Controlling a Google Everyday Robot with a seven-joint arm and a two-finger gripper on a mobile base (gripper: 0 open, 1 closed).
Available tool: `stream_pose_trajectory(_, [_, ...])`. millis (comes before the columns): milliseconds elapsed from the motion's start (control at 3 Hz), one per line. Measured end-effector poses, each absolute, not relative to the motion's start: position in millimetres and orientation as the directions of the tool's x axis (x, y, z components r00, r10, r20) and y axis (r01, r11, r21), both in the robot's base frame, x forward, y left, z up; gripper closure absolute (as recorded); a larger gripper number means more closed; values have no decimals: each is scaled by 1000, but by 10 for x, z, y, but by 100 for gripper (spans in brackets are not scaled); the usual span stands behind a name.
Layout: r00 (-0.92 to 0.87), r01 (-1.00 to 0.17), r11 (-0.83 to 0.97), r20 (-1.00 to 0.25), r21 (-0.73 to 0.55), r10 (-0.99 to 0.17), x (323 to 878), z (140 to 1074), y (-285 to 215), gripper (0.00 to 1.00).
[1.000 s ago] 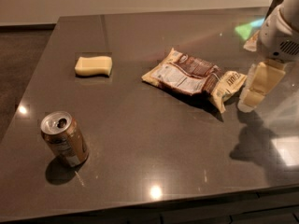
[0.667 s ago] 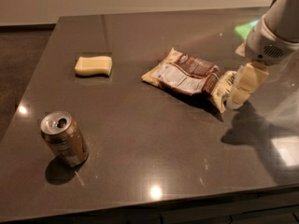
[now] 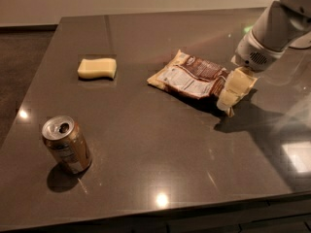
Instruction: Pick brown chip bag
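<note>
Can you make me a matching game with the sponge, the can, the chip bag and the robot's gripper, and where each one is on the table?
Things:
1. sponge
2. soda can
3. brown chip bag
4. gripper

Places:
A. at the right end of the bag
B. standing up near the front left corner of the table
C. lying alone at the back left
D. lying flat around the middle

Pairs: 1-C, 2-B, 3-D, 4-A

glossy table [image 3: 146, 149], matt plastic tool [image 3: 229, 100] at foil bag [image 3: 189, 76]
</note>
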State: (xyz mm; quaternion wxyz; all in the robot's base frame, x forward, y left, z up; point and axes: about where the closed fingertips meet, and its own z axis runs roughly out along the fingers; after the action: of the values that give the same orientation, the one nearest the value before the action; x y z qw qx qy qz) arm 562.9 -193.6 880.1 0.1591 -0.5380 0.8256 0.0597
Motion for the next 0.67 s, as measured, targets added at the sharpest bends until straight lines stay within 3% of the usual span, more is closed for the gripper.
stream_pose_trajectory(667, [-400, -898, 437, -327, -47, -856, 5742, 8607, -1816, 0])
